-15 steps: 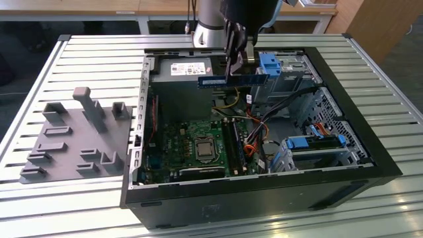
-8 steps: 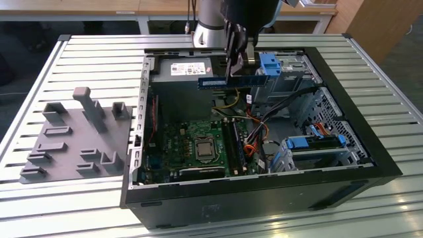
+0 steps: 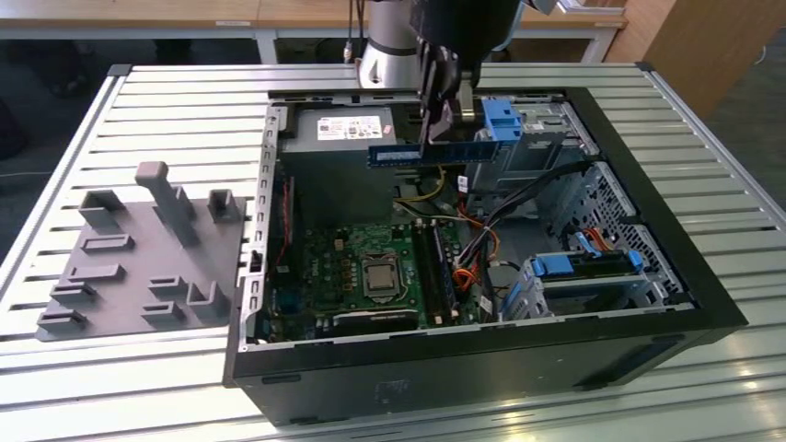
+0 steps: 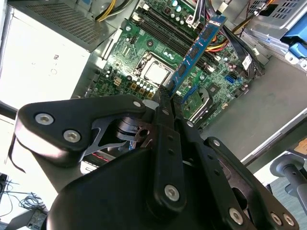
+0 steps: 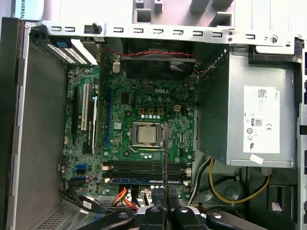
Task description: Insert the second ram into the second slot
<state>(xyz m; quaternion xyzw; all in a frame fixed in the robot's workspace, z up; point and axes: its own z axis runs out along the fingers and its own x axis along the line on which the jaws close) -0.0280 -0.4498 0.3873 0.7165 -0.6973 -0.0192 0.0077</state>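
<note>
An open case (image 3: 687, 276) lies on the slatted tabletop (image 3: 184, 101), its motherboard (image 3: 356, 253) facing up. Above the motherboard and well clear of it hangs the gripper (image 3: 440, 138), fingers clamped narrow on the ram (image 3: 430, 153). The blue stick is level, on its long edge, crosswise to the slots (image 5: 144, 167).

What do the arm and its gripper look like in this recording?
In the exterior view the arm is a silver-grey cylinder with a dark cable running beside it. The gripper is matte black, with broad rounded linkage plates either side of a central bar. It is studded with silver screw heads and tapers into slim dark fingers.
</note>
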